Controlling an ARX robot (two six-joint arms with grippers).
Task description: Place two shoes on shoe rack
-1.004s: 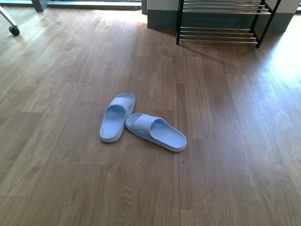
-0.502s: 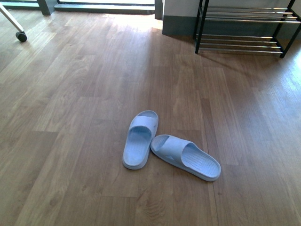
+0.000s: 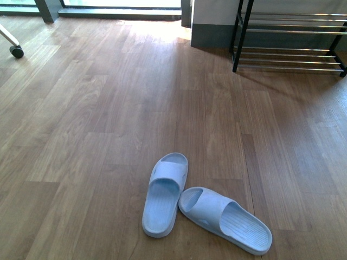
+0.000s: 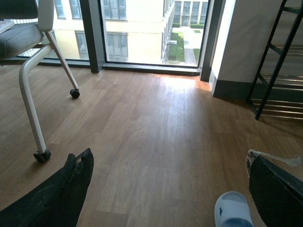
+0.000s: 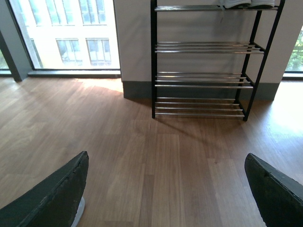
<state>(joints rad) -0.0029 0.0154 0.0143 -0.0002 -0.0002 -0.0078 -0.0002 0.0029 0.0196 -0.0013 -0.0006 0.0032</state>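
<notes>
Lower centre, one blue sandal (image 3: 164, 201) touches the other sandal (image 3: 225, 219) on the floor (image 3: 81, 135); rack (image 3: 293, 38) upper right. Both the left hand (image 4: 166, 156) and right hand (image 5: 166, 156) are released, empty.

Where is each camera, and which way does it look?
Front: on the robot's body, looking down at the blue slides and shoe rack; no arm shows.
Left wrist: on the left arm, looking across the floor to the window; open left gripper shows.
Right wrist: on the right arm, facing the rack; open right gripper shows.
Shared: the rack, in all three.
</notes>
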